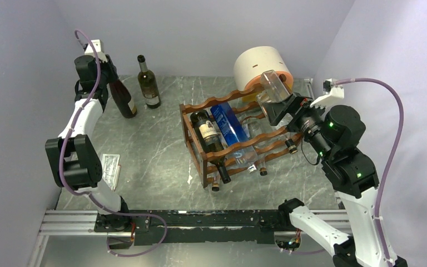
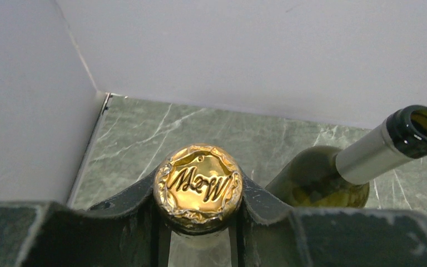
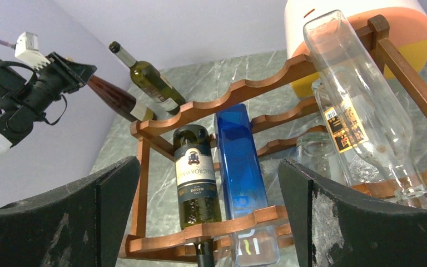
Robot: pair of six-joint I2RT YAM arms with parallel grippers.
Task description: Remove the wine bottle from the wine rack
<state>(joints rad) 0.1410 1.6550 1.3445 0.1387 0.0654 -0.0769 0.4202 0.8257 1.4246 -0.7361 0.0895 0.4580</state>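
Dark glass wine bottle [image 1: 123, 100] off the wine rack [image 1: 217, 102], well apart from it at the table's back left.
The left gripper [image 2: 199, 214] is clamped on its gold-capped neck and the bottle leans slightly beside a green bottle [image 1: 149, 83]. Setting down looks like the step in hand. The next move likely calls for seating the base flat on the table [image 1: 155, 150] before letting go. The right gripper [image 3: 211, 217] gapes wide, facing the rack.
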